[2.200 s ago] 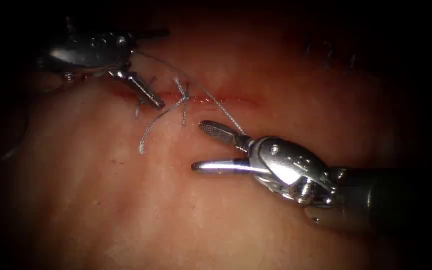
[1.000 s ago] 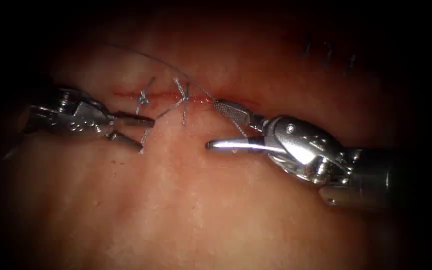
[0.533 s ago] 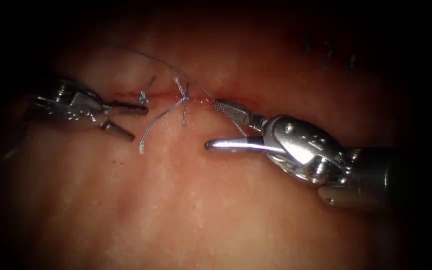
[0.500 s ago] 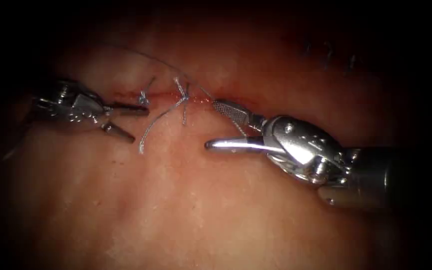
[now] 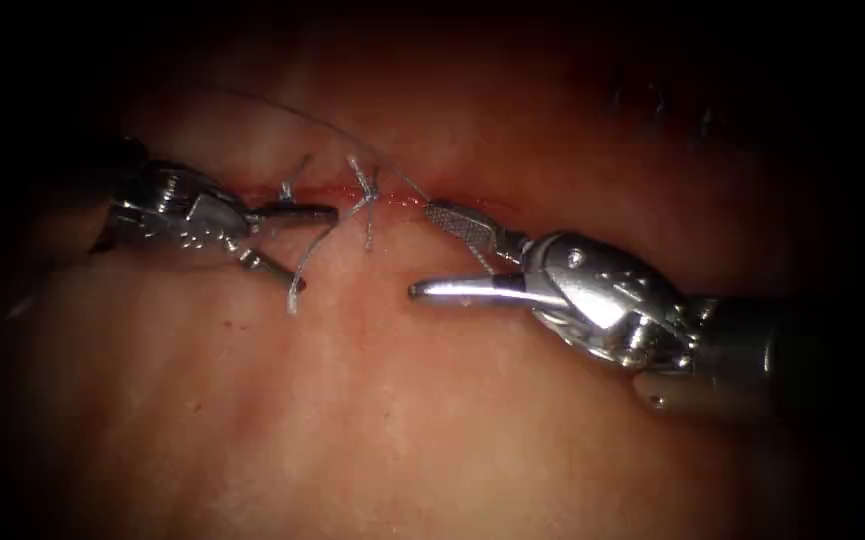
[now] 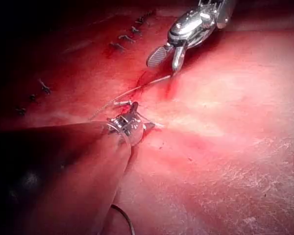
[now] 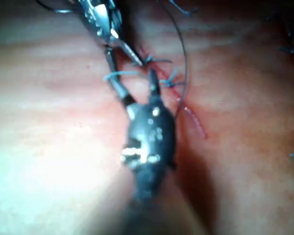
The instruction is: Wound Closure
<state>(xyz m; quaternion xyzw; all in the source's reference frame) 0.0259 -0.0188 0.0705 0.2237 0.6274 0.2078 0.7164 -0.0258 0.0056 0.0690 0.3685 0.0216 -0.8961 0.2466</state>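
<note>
Looking down the endoscope, I have the left arm's small steel needle driver (image 5: 314, 250) at the left end of the thin red cut (image 5: 452, 203) in the pale pink pork-belly tissue (image 5: 372, 400). Its jaws stand apart and grip nothing. The upper one lies along the cut just beside a small grey knotted stitch (image 5: 287, 190), and the lower one angles down onto the tissue below.

The loose grey tail of thread (image 5: 302, 270) hangs from the next knot (image 5: 367, 195) and curves down across the gap just off those jaw tips, ending free on the tissue below the cut.

The right arm's larger steel needle driver (image 5: 422, 250) comes in from the right with jaws wide open, also empty. Its ribbed upper jaw hovers over the cut to the right of the knot. The long fine strand of thread (image 5: 332, 125) arcs in from the tissue's upper left, crosses the cut and runs down behind that jaw.

I cannot tell where the needle is. A row of dark older stitches (image 5: 657, 100) sits toward the upper right corner.

I judge the tail to be light, limp and probably slick with the red fluid, so it would slip from a tip-only pinch. I would take it a little up from its free end, flat across the ribbed faces. The tissue looks soft and yielding, so I would avoid pressing hard or tugging the knot.
</note>
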